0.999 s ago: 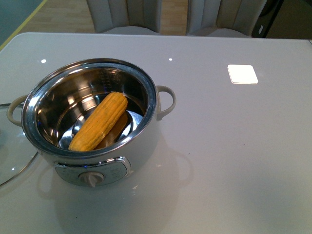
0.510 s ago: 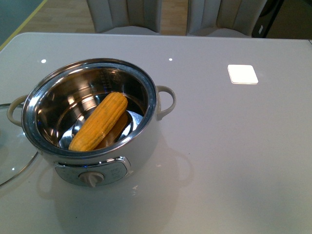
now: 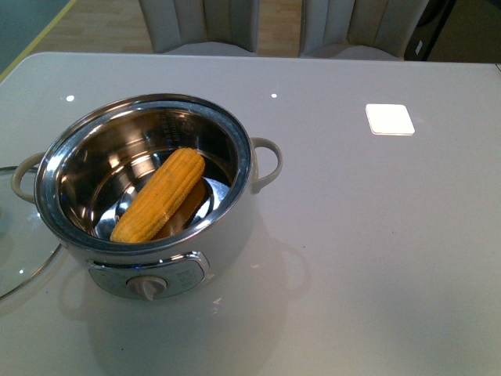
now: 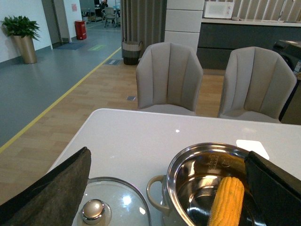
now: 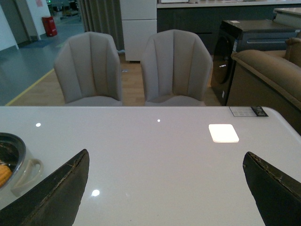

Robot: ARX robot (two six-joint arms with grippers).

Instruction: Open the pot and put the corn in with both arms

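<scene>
One corn lies slantwise inside the open pot on the desk in the front view, no arm showing. The left wrist view shows released jaws, wide apart, above lid and pot. Right jaws spread over bare desk, pot well aside.

The pot is standing uncovered on the table's left half, the corn lying diagonally across its interior. The glass lid is lying flat just left of it. Nothing is blocking the table's right half.
</scene>
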